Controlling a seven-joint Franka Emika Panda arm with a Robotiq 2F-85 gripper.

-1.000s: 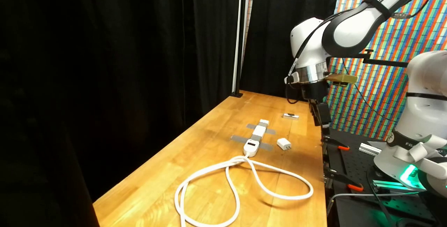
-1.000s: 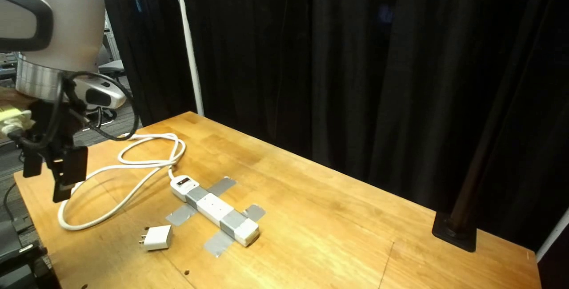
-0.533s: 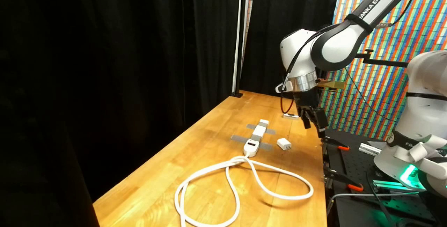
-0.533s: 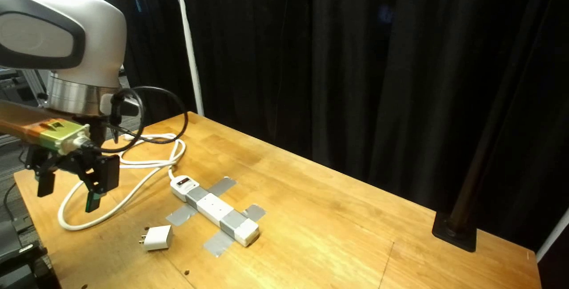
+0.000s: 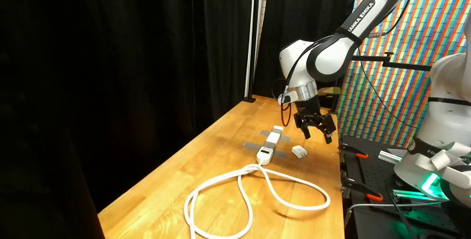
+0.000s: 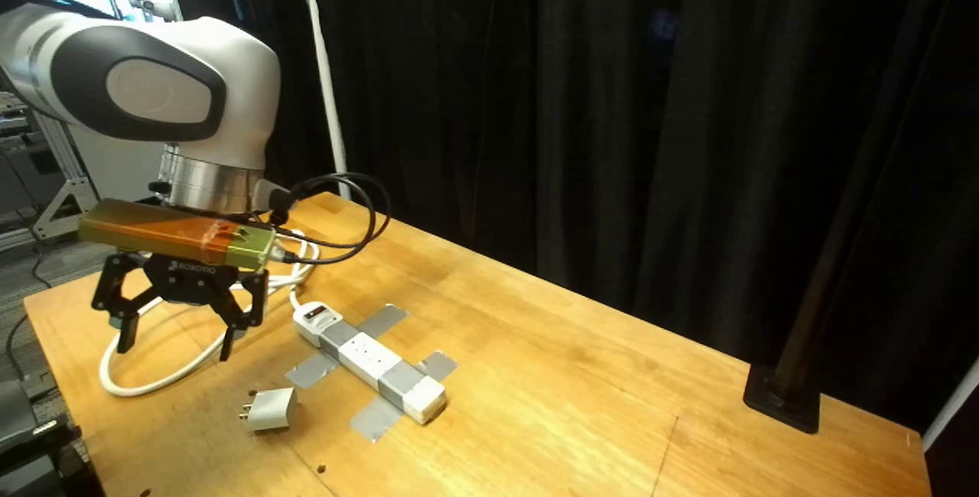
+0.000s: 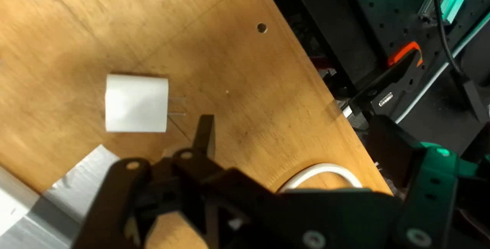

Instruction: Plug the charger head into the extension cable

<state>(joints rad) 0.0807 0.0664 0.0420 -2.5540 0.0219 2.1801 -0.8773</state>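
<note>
The fingers [image 6: 128, 333] are released and spread wide, hanging above the left part of the bench [image 6: 612, 397] in an exterior view. The charger head [image 6: 271, 410] lies on the bench, below their level and apart from them; there it sits to the right of both fingers, its two prongs [image 6: 245, 416] pointing left. In an exterior view the charger head [image 5: 299, 152] shows to the left of the fingers, its prongs turned to the near right. In the wrist view it lies left of both fingertips [image 7: 204, 136], outside the space between them, with its prongs on the side toward them. The extension cable [image 5: 309, 208] lies in wide loops on the same bench, and its white socket block [image 6: 369, 355] rests to the right of the charger head and mostly farther off in an exterior view, with some bare bench between them. Two strips of grey tape [image 6: 376, 418] cross the block, their ends stuck to the bench on both sides. A black curtain [image 6: 612, 138] hangs beyond the bench.
</note>
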